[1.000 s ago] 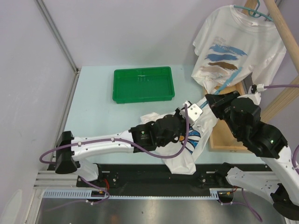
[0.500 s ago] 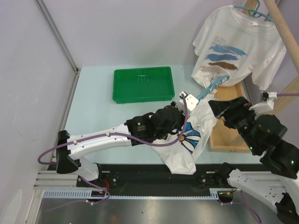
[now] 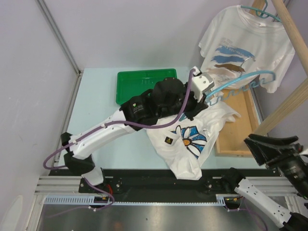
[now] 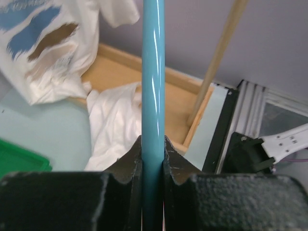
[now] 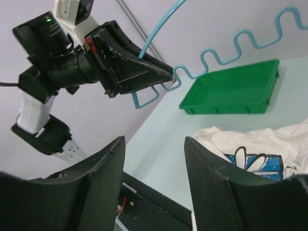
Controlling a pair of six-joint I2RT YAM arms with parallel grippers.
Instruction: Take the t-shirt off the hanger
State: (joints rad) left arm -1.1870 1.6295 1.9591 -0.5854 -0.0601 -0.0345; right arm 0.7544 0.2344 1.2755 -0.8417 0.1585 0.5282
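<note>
Your left gripper [image 4: 153,144] had its jaws pinched tight on the teal hanger [image 4: 153,72], the wire running straight up between the pads. Your right gripper [image 5: 154,142] stood with jaws spread and nothing in them, drawn back to the near right corner, likely to stay out of the way.

The table [image 3: 96,96] carried the load. The t-shirt [image 3: 187,139], the one with the blue daisy print, lay spread on it right of centre. Its near hem reached the table's near edge and its far right corner lapped onto the wooden box [image 3: 238,130].

A second t-shirt [image 3: 245,48] hung on the rack at the far right on its own hanger, untouched. The green tray [image 3: 139,72] sat at the far side, partly hidden behind your left arm.

You held the hanger up above the shirt's far edge, its wavy bar pointing right. From the right wrist view the whole wire looked bare, with no cloth on it. So I judged the shirt to be off and the lift high enough to clear the collar.
</note>
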